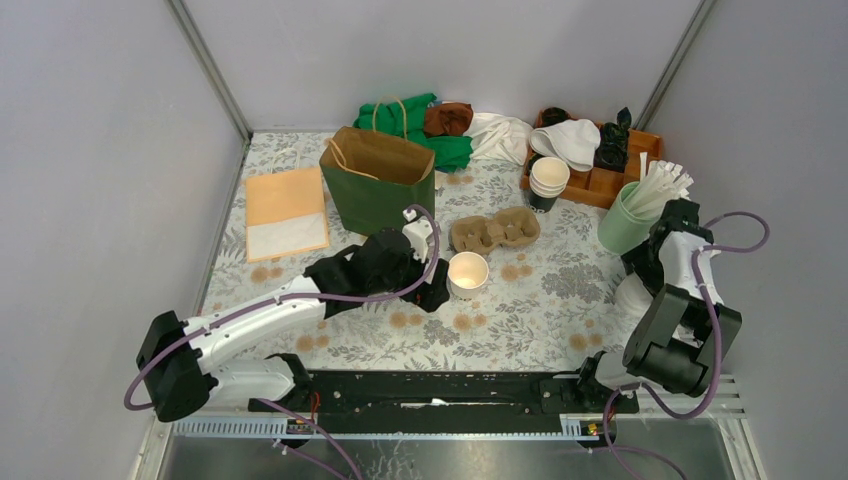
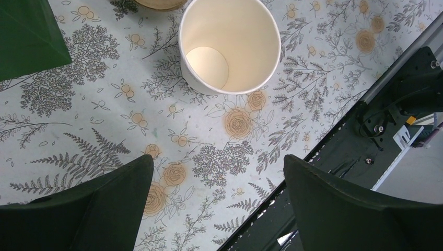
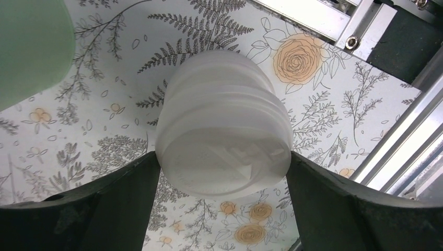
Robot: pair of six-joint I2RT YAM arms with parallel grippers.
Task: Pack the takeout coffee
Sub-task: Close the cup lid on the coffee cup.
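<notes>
No lidded cup shows. A white paper cup (image 1: 468, 273) stands open and empty mid-table, also in the left wrist view (image 2: 230, 44). My left gripper (image 1: 434, 288) is open and empty just left of it; in its wrist view (image 2: 217, 167) the cup lies ahead of the fingertips. A stack of round white plastic lids (image 3: 222, 136) stands at the right near the front rail (image 1: 630, 298). My right gripper (image 3: 223, 164) hangs over it, both fingers against the rim of the top lid.
A green paper bag (image 1: 378, 180) stands open at the back left, with an orange sheet (image 1: 286, 212) beside it. A brown pulp cup carrier (image 1: 495, 230) lies behind the cup. Stacked cups (image 1: 548, 178), a wooden tray (image 1: 600, 185) and a green holder of sticks (image 1: 628, 218) are at the back right.
</notes>
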